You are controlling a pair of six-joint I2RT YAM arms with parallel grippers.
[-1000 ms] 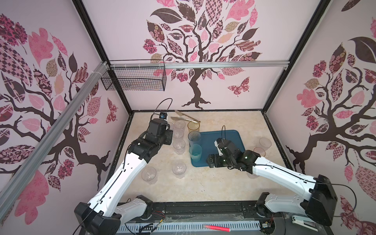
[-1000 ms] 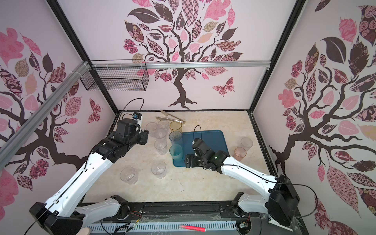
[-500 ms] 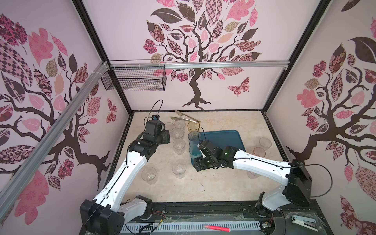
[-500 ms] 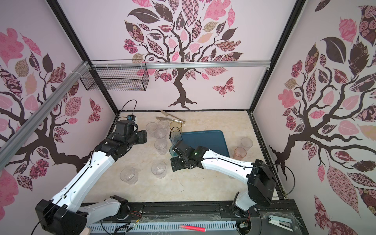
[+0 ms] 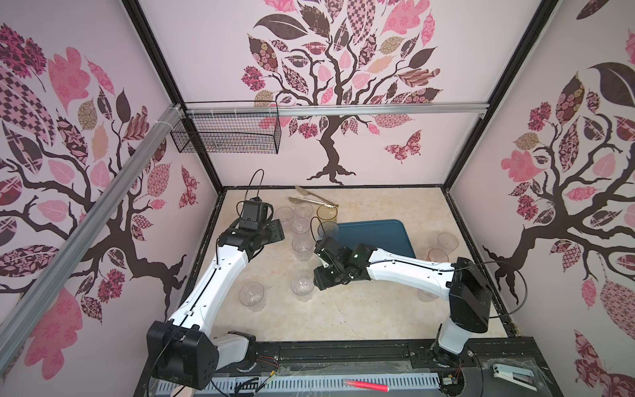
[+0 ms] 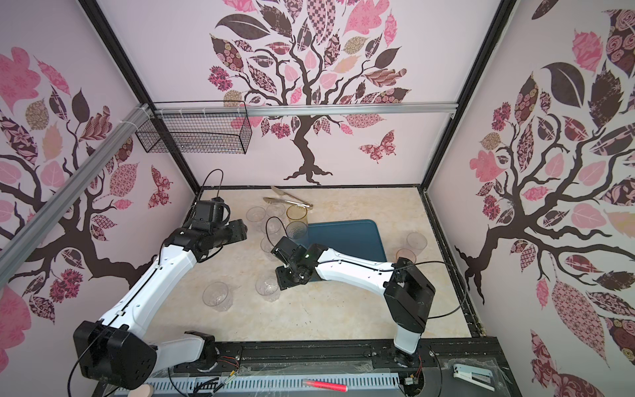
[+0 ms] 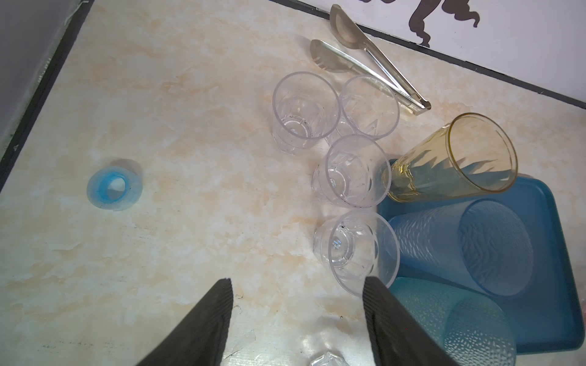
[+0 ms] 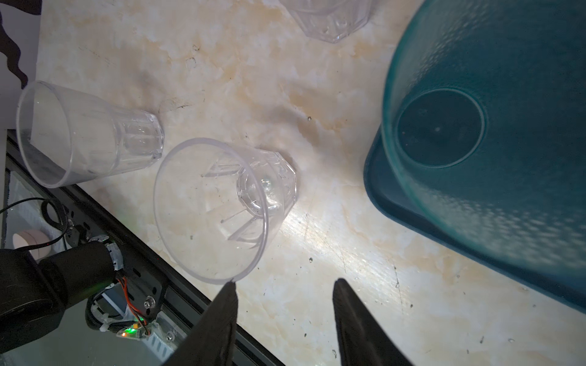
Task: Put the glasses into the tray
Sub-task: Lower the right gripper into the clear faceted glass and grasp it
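Both spread, empty: left tool (image 7: pixel 298 280), right tool (image 8: pixel 285 282) | tongs (image 7: pixel 371 57): left wrist view, not right

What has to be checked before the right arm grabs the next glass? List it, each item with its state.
1. Right pincer empty, jaws apart: ok.
2. Left pincer empty, jaws apart: ok.
3. Clear glass nearest the right pincer upright: ok.
4. That glass between the jaws: not ok; its rim sits to one side of them.
5. Bare room on the tray: ok.
6. Amber glass on the tray or just off it: cannot tell.
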